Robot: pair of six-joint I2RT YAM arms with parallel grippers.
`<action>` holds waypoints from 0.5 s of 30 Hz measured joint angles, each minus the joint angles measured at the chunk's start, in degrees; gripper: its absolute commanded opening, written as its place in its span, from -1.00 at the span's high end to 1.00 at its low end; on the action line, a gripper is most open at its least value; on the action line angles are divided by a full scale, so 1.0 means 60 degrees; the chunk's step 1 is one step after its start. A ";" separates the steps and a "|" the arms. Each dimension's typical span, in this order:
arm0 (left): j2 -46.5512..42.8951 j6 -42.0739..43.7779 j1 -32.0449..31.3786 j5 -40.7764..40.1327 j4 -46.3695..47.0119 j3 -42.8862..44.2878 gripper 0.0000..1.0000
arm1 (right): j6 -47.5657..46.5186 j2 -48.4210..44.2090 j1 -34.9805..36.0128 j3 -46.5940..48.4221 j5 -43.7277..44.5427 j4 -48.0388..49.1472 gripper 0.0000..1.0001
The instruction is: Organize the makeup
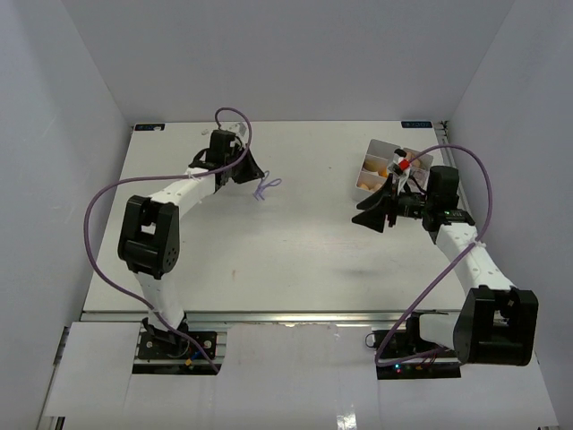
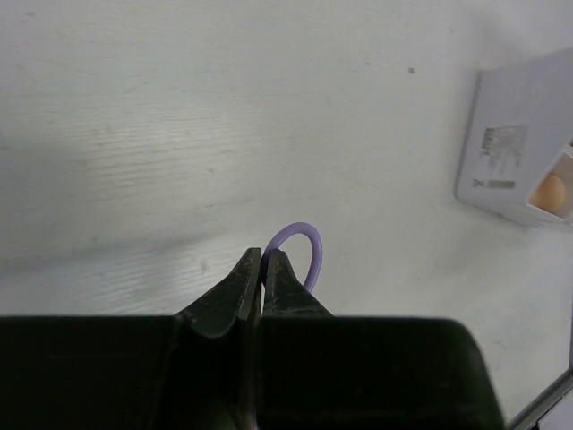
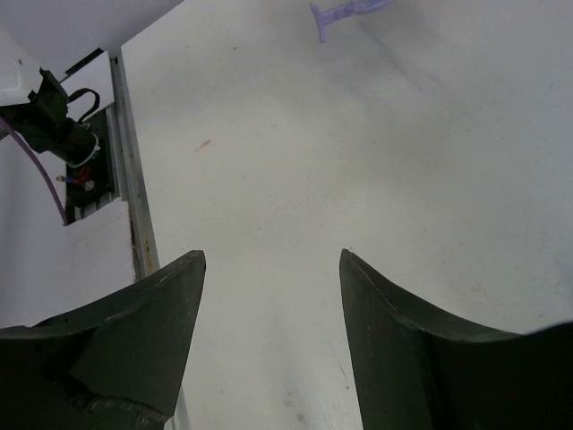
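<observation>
Two arms, top view: the purple looped tool [image 1: 266, 186] is held at the left fingers [image 1: 256, 176], slightly left of centre on the counter [image 1: 295, 269]. The white tray [image 1: 380, 150] lies well apart to the right, just beside the right fingers [image 1: 365, 215].
Left wrist view: the left fingers [image 2: 262, 262] are pinched shut on the tool's loop [image 2: 304, 244]. The tray [image 2: 501, 152] is seen ahead and to the right.
Right wrist view: the right fingers [image 3: 273, 264] are spread wide, with nothing held. The tool [image 3: 345, 9] is seen far ahead.
Coming move: a rightward carry to the right fingers is judged necessary. The tool is lifted.
</observation>
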 measured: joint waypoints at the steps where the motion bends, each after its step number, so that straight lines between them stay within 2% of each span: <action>1: -0.0303 -0.0162 -0.0219 0.0069 0.0354 -0.0411 1.00 | 0.0285 0.0231 0.0138 0.0072 0.0069 -0.0030 -0.39; 8: -0.1157 -0.0792 -0.1903 -0.0139 0.1860 -0.1945 1.00 | 0.2336 0.2052 0.1016 0.1550 0.0473 -0.0687 -0.47; 15: -0.1190 -0.0861 -0.3400 -0.1137 0.2580 -0.2187 1.00 | 0.3584 0.2971 0.1401 0.2131 0.0802 -0.0875 -0.48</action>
